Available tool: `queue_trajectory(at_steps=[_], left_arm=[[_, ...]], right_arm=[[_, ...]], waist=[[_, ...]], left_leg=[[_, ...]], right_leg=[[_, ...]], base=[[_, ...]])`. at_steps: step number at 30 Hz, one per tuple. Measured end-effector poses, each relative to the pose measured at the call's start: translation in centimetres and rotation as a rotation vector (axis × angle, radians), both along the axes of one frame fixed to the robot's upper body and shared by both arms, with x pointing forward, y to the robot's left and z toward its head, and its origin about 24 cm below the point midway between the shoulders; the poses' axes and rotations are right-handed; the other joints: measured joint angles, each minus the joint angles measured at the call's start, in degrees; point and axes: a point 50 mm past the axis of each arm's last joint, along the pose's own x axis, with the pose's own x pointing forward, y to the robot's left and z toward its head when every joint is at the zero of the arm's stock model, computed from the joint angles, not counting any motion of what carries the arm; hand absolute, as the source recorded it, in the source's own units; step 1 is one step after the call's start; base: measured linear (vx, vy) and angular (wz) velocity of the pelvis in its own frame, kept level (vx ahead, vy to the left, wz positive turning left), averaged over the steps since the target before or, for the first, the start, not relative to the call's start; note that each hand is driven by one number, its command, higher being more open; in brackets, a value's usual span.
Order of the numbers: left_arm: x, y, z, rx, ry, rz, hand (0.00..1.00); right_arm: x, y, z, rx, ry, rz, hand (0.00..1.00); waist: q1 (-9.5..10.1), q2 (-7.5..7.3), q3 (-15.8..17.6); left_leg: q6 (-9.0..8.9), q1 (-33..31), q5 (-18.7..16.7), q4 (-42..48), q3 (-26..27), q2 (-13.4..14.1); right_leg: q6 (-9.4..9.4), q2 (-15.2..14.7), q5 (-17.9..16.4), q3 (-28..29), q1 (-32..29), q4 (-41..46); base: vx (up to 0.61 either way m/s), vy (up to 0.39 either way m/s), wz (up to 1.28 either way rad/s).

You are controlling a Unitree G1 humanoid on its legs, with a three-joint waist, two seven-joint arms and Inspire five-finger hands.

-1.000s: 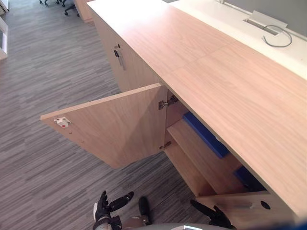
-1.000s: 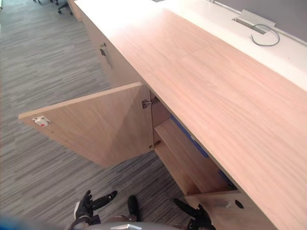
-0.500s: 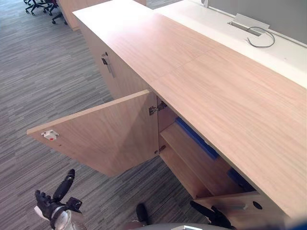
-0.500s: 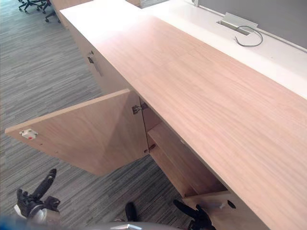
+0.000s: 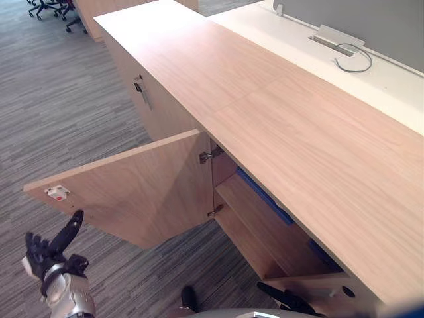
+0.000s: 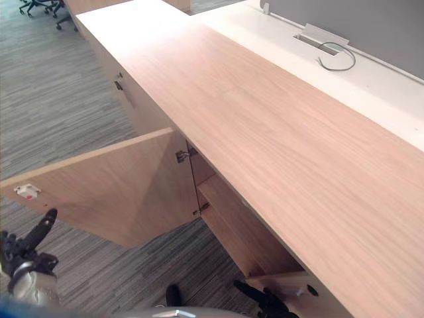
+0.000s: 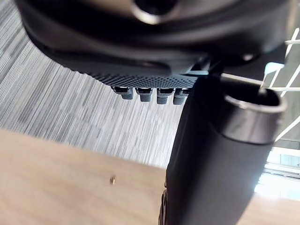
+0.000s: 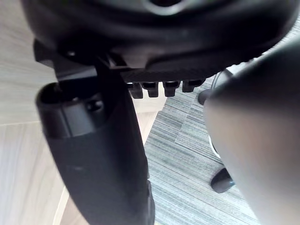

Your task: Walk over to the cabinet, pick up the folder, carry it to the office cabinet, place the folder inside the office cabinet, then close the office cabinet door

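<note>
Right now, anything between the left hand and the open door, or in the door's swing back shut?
Nothing visible. The left hand, open, sits just off the free edge of the door. The folder lies back on the shelf, inside the opening. The right hand, low by the opening's far end, might be near the swing's end.

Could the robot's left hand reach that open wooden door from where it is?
Probably yes. The left robot hand is raised with straight fingers, just below the free edge of the open light-wood cabinet door. Only grey striped carpet shows between them, and it does not seem to touch the door yet.
</note>
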Motion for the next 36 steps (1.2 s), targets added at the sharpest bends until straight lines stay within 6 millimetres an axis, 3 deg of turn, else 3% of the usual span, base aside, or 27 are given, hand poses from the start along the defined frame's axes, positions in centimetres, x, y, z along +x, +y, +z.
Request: queue_trajectory(at_steps=[3, 7, 11, 18, 26, 30, 33, 36], left_arm=[[2.0, -0.4, -0.4, -0.08, -0.022, -0.077, 1.0], [3.0, 2.5, 1.6, 0.02, 0.053, -0.176, 1.0], [4.1, 3.9, 3.0, 0.07, 0.088, -0.277, 1.0], [4.9, 2.8, 2.1, 0.105, 0.232, -0.488, 1.0], [4.1, 2.4, 1.4, 0.221, 0.389, -0.636, 1.0], [3.5, 2.1, 2.3, 0.298, 0.454, -0.81, 1.0], [3.6, 2.1, 4.4, 0.43, 0.663, -1.083, 1.0], [2.2, 1.7, 6.7, 0.51, 0.844, -1.367, 1.0]], right_arm=[[0.1, -0.1, 0.1, -0.01, -0.009, 0.016, 1.0], [-0.1, 0.4, 0.1, -0.012, -0.016, 0.051, 1.0], [-0.3, 0.9, 0.0, 0.008, -0.027, 0.078, 1.0], [-0.1, 1.1, 0.1, 0.026, -0.055, 0.149, 1.0], [-0.1, 1.1, 0.3, 0.012, -0.082, 0.184, 1.0], [0.0, 1.1, 0.4, -0.006, -0.092, 0.252, 1.0], [-0.2, 0.9, 0.5, -0.009, -0.101, 0.322, 1.0], [-0.3, -0.3, 0.7, -0.053, -0.111, 0.39, 1.0]], waist=[[0.01, 0.5, -0.21], [0.12, -0.95, -0.64], [0.67, -2.29, -1.01], [0.92, -2.41, -1.01], [1.88, -2.45, -0.99], [3.41, -2.55, -1.03], [3.86, -2.45, -1.32], [4.03, -1.65, -2.01]], left_leg=[[-0.14, 0.21, 0.23, -0.02, -0.25, 0.26], [-0.4, -0.14, 0.05, -0.02, -0.25, 0.14], [-0.59, -0.23, -0.13, 0.03, 0.0, -0.56], [-0.95, 0.81, -0.38, 0.01, 0.81, -0.62], [-1.21, 0.92, -0.68, -0.01, 1.03, -0.75], [-1.07, 0.15, -0.82, 0.01, 0.35, -1.26], [-0.81, -0.62, -0.91, 0.03, -0.61, -1.9], [0.39, -2.53, -0.87, 0.06, -0.64, -2.75]], right_leg=[[-0.07, 0.13, -0.05, -0.17, -0.02, 0.39], [0.14, 0.11, 0.34, -0.05, -0.13, -0.16], [0.45, -0.45, 0.55, 0.02, -0.01, -0.56], [0.49, -0.61, 0.6, 0.3, 0.82, -0.72], [0.58, -0.81, 0.62, 0.24, 0.84, -0.75], [1.0, -1.19, 0.73, -0.58, 0.68, -0.96], [1.82, -1.78, 1.05, -1.72, 0.53, -0.62], [2.66, -2.73, 2.39, -1.58, -1.3, -0.28]], base=[[-0.1, 0.005, 0.03], [-0.01, 0.005, 0.0], [0.05, 0.018, 0.0], [-0.01, 0.005, -0.03], [-0.01, 0.003, -0.01], [0.01, 0.005, 0.14], [0.0, 0.028, 0.23], [-0.01, 0.085, 0.03]])
